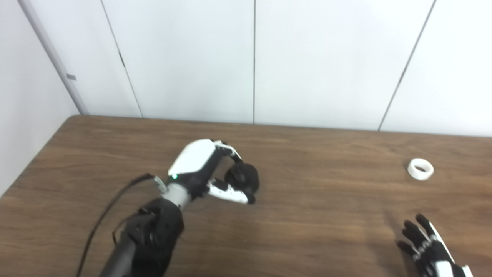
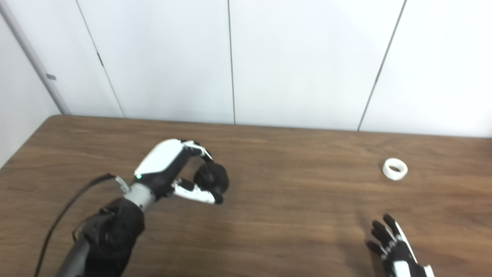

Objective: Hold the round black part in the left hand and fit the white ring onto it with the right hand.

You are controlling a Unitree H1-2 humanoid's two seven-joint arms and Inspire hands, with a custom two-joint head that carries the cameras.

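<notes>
Left eye view shows the left robot hand (image 1: 203, 169) clasping the round black part (image 1: 242, 177) above the brown wooden desk (image 1: 307, 215), while the right robot hand (image 1: 426, 246), fingers spread and empty, could nudge the small white ring (image 1: 420, 169) lying far right away.

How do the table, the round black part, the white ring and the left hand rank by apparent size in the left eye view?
Largest to smallest:
1. table
2. left hand
3. round black part, partly hidden by the fingers
4. white ring, which lies farther from the camera, so its true size against the part is unsure.
</notes>
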